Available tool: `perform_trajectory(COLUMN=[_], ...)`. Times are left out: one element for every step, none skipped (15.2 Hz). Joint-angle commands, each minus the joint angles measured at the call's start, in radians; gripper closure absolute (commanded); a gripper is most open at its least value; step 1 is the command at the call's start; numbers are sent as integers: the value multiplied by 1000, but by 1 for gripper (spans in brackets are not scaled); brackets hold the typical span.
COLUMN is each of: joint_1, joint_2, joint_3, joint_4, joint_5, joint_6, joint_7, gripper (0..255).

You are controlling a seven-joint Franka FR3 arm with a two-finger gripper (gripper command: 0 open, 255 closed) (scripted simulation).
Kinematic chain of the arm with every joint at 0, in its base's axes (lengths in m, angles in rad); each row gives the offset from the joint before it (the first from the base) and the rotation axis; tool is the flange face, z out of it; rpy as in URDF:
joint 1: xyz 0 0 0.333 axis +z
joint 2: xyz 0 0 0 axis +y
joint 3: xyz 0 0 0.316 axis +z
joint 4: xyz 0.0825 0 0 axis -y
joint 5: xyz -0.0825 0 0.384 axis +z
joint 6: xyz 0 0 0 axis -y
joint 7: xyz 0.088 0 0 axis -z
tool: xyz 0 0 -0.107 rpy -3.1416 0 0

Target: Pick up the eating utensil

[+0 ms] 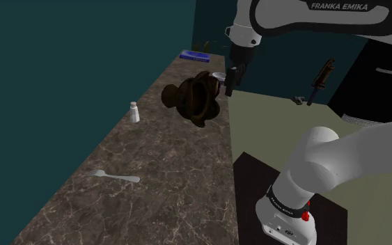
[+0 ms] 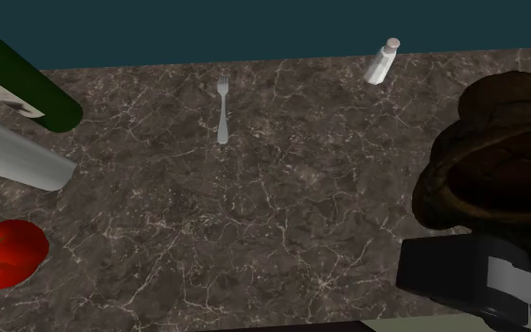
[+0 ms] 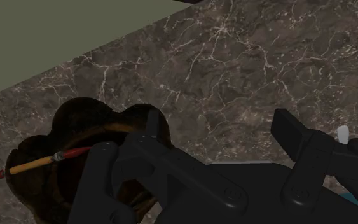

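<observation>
Nothing of the pick-up is done yet, as far as you can see. The gripper is open: its two black fingers stand apart with only bare marble countertop between them, and they clasp nothing.

The fork lies flat on the counter, well apart from the fingers. From where they hang you have to go past the dark brown bowl-shaped object and then the small white shaker to reach it. In the second exterior view the fork lies by itself, tines toward the back wall, with nothing touching it.

Right now the fingers hover just beside the brown object, which has a red-tipped paintbrush lying across it. That is not what you want.

So the whole job is left, I judge: carry the hand along the counter to the fork, bring the fingers down either side of its handle, close, and lift. The fork lies thin and low on the stone, so expect the fingertips to need to come nearly to the surface.
</observation>
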Motion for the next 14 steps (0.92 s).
perform_trajectory(joint_1=[0, 7, 15, 22, 30, 37, 44, 51, 57, 63, 68, 74, 79, 83], joint_2=[0, 12, 26, 41, 58, 75, 95, 115, 137, 160, 184, 209, 235, 262], joint_3=[0, 15, 31, 47, 62, 78, 94, 110, 126, 142, 157, 173, 189, 206], joint_4=[0, -11, -20, -29, -36, -42, -46, -50, -52, -52, -52, -49, -46, -41], joint_5=[0, 11, 21, 32, 41, 51, 60, 68, 76, 82, 89, 94, 98, 101], joint_6=[0, 24, 47, 72, 96, 121, 145, 170, 195, 220, 244, 269, 293, 317], joint_7=[0, 19, 39, 58, 77, 96, 115, 134, 153, 172, 191, 210, 229, 249], gripper=[0, 0, 0, 0, 0, 0, 0, 0, 0, 0, 0, 0, 0, 0])
